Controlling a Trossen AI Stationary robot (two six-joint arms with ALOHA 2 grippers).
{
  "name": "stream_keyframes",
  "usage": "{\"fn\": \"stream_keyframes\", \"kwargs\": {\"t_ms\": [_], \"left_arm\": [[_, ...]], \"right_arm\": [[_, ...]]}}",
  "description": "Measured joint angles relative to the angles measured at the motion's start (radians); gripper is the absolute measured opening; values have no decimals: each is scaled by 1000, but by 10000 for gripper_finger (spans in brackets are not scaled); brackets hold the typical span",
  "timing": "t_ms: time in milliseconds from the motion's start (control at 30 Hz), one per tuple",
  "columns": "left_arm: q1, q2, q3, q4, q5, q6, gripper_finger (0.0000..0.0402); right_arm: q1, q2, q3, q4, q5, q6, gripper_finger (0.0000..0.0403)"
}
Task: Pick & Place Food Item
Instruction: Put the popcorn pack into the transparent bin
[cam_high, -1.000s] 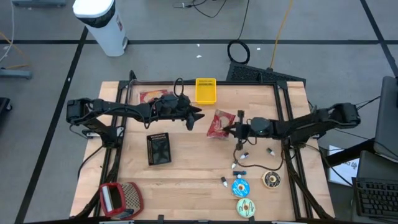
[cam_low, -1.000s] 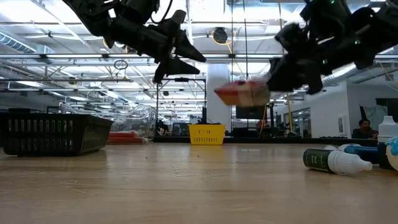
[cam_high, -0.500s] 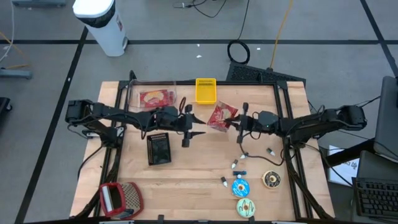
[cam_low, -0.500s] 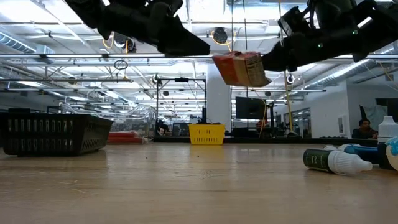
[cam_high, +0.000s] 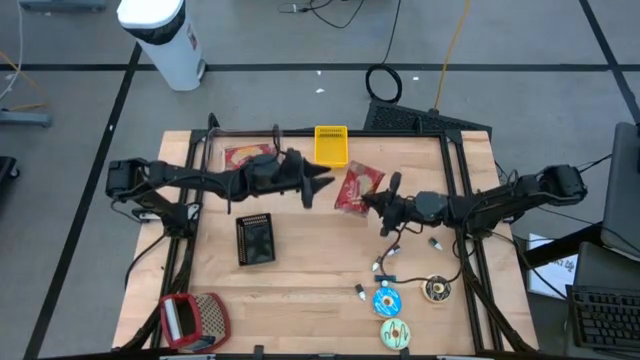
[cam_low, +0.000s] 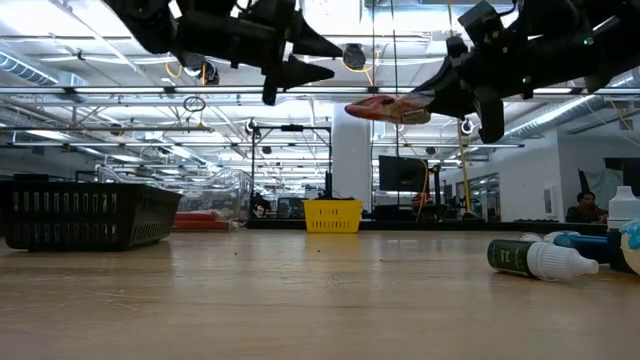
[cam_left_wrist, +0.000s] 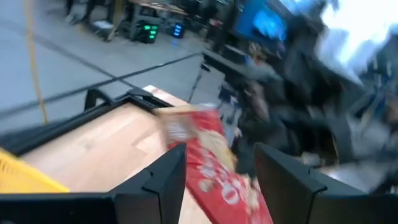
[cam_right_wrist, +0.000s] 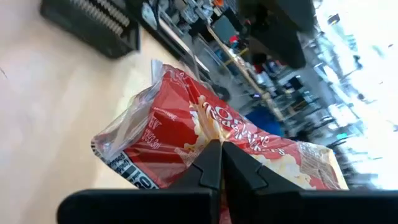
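A red snack bag (cam_high: 357, 188) hangs in the air over the table's middle, with my right gripper (cam_high: 374, 202) shut on it. In the low view the bag (cam_low: 386, 107) lies almost flat, high above the tabletop. My left gripper (cam_high: 322, 182) points level at the bag from the table's left and stands open, just short of it. In the left wrist view the bag (cam_left_wrist: 208, 163) shows beyond the two spread fingers. A yellow basket (cam_high: 331, 145) stands at the far edge, and a black basket (cam_high: 255, 239) sits left of centre. My right gripper pinches the bag's right-hand end (cam_right_wrist: 200, 151) between its two shut fingers. The fingers come in level from the table's right. The bag is lifted clear, lies nearly flat and sticks out toward my left gripper.
A clear tray with red food (cam_high: 244, 156) is at the far left. Small bottles (cam_high: 384, 266) and round donut-like pieces (cam_high: 394, 332) lie at the near right, and a red object (cam_high: 195, 319) at the near left corner. Bare wood shows in the near middle.
My right gripper has risen and rolled its wrist, and the bag has gone up and turned from tilted to nearly flat. My left gripper dipped toward the table, then came back up to level, pointing at the bag.
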Motion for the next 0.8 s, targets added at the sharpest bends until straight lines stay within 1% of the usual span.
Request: {"fn": "stream_keyframes", "kwargs": {"t_ms": [100,200,300,400,500,633,700,800], "left_arm": [[40,0,0,0,-1,-132,186],[60,13,2,9,13,-212,186],[68,70,20,59,88,-264,186],[60,154,77,125,143,-276,186],[57,218,151,123,158,-275,186],[68,258,232,120,172,-255,186],[75,259,262,83,191,-236,186],[83,257,303,-19,218,-221,186]], "right_arm": [[24,0,0,5,43,-91,0],[44,0,1,32,57,-142,0],[62,0,7,45,57,-167,0],[72,0,25,37,56,-168,0],[79,0,26,30,57,-167,0],[90,0,26,7,58,-140,0],[91,0,26,-8,58,-127,0],[91,0,26,-16,58,-118,0]]}}
